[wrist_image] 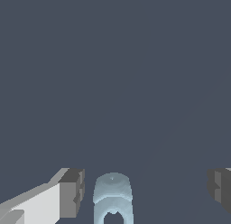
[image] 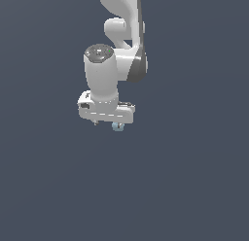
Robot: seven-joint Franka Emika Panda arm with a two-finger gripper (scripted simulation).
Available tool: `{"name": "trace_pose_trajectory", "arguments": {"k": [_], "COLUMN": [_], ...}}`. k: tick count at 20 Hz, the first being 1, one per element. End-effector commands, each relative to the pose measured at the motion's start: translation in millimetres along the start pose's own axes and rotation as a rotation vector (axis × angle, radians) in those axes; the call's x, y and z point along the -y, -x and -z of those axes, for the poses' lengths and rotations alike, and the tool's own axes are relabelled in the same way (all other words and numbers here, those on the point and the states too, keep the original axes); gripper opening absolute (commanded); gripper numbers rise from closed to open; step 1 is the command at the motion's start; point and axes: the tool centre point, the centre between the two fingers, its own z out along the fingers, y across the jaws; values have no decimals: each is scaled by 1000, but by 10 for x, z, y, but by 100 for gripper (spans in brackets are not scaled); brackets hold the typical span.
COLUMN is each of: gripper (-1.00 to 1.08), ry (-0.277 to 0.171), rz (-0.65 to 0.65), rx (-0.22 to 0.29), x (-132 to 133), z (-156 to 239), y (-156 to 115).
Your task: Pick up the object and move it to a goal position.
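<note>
Two grey finger pads [wrist_image: 72,191] fill the near edge of the wrist view, one on each side, standing wide apart. So the claw [wrist_image: 146,191] is spread, with a broad gap between its jaws. Between them sits the object [wrist_image: 113,196], a pale light-blue blob with a rounded top and a dark arch cut into its near side. It lies much closer to one pad than to the other, just beside it, with a thin strip of dark ground showing between them, so nothing is pinched.

Seen from the exterior view, the white arm [image: 119,50] hangs down from the top of the frame, and the claw [image: 109,122] points downward. Only a small bit of the object [image: 116,126] peeks out under the claw's body, toward the exterior view's right end of it. Whether the fingers touch it cannot be told from there. The bench [image: 194,186] is a plain dark slate surface in both views.
</note>
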Motion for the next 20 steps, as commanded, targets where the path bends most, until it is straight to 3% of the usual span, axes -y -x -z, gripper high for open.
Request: {"name": "trace_pose_trajectory", "arguments": {"k": [1,13,20], "gripper": [100,100,100], "ry": [-2,-15,-19], "rz": [4,28,36], "rx": [5,36,47], "x": [25,182,224], "z": [-86,-645,-810], "y": [84,771,1035]}}
